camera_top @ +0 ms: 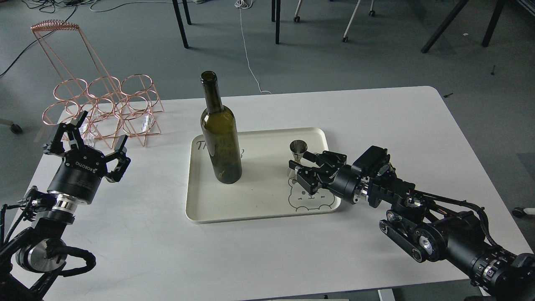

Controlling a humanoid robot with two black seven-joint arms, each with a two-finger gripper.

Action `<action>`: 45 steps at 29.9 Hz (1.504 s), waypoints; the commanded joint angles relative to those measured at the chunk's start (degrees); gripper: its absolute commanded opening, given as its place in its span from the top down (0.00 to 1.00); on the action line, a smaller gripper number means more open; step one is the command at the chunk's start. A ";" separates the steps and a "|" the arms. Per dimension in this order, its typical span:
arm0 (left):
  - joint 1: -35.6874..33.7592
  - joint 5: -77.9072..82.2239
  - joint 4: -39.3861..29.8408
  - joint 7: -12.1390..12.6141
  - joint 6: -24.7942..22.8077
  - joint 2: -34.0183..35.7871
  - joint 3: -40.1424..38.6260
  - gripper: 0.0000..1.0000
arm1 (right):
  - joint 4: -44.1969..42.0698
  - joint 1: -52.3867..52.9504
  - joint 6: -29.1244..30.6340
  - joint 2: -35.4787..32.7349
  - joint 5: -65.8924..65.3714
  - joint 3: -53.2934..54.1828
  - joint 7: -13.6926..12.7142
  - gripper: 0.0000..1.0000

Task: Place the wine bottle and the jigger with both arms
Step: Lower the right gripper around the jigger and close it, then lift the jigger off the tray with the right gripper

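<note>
The wine bottle (220, 138) stands upright on the left part of the cream tray (259, 200). The jigger (298, 149) stands upright on the tray's right part, above a bear drawing. My right gripper (300, 164) reaches in from the right, open, with its fingers on either side of the jigger's lower half, which they partly hide. I cannot tell whether they touch it. My left gripper (90, 136) is open and empty, pointing about level over the table's left side, well left of the tray.
A copper wire rack (104, 108) stands at the table's back left corner, just behind my left gripper. The white table (250, 259) carries the tray at its middle. Chair and table legs stand on the grey floor beyond.
</note>
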 commanded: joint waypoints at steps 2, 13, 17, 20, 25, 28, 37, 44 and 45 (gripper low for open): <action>0.00 0.00 -0.09 0.01 0.00 0.07 -0.04 0.01 | 0.00 0.06 -0.61 0.00 0.00 -0.06 0.00 0.70; 0.00 0.00 -0.09 0.01 0.00 0.07 -0.04 0.01 | 0.61 0.50 -0.96 0.00 0.00 -0.24 0.00 0.86; 0.00 0.00 -0.09 0.01 0.00 0.07 -0.13 0.01 | 2.28 0.68 -2.28 -0.61 0.00 -0.24 0.00 0.86; 0.00 0.00 -0.09 0.01 0.00 0.07 -0.13 0.01 | 4.04 0.68 -2.54 -2.89 0.00 0.03 0.00 0.86; 0.00 0.00 -0.09 0.01 0.00 -0.02 -0.13 0.01 | 5.53 0.68 -5.09 -7.46 0.00 2.13 0.00 0.86; 0.00 0.00 -0.09 0.01 0.00 -0.02 -0.13 0.01 | 5.53 0.33 -6.41 -9.84 0.00 5.12 0.00 0.86; 0.00 0.00 -0.17 0.01 0.00 -0.02 -0.13 0.01 | 5.27 -2.48 -8.78 -14.58 0.00 12.86 0.00 0.86; 0.00 0.00 -0.17 0.01 0.00 -0.02 -0.13 0.01 | 4.48 -9.33 -10.63 -16.26 0.00 18.83 0.00 0.86; 0.00 0.09 -0.17 0.01 0.00 -0.02 -0.13 0.01 | 4.22 -10.21 -10.98 -16.43 0.00 19.18 0.00 0.86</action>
